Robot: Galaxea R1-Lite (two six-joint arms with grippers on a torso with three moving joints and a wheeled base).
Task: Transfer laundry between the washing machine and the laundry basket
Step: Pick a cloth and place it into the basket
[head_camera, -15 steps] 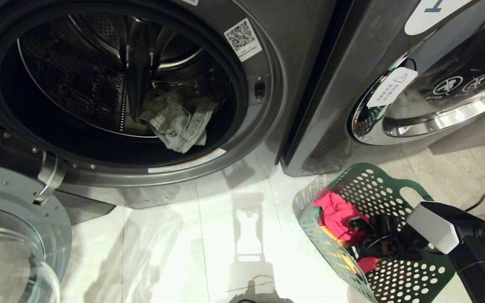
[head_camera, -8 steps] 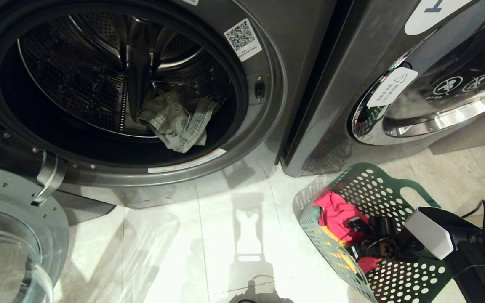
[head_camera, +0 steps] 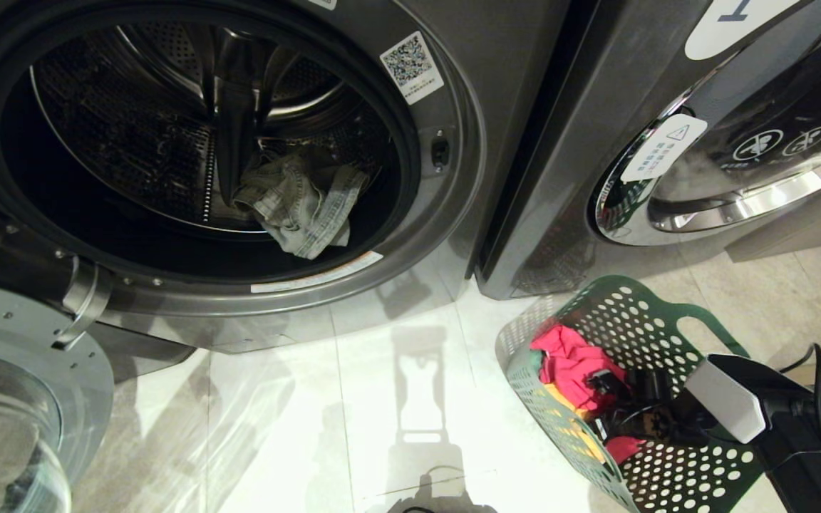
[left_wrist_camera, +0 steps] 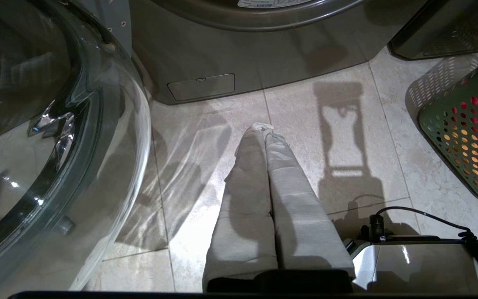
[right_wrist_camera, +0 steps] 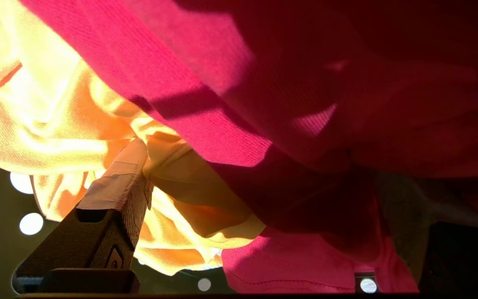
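Floor: the pale floor tiles shine very bright, almost washed out, with a dark robot-shaped shadow on them.
Drum: the washing machine is dark inside.
Glass door: the open door shows streaks of glare.
Basket clothes: the pink cloth and yellow cloth glow, very close and soft.

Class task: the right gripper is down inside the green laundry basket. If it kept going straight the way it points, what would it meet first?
Most likely clothing: the right gripper, open, sits in the laundry basket, its finger already among the yellow garment and the pink garment. Depth beyond is unclear.
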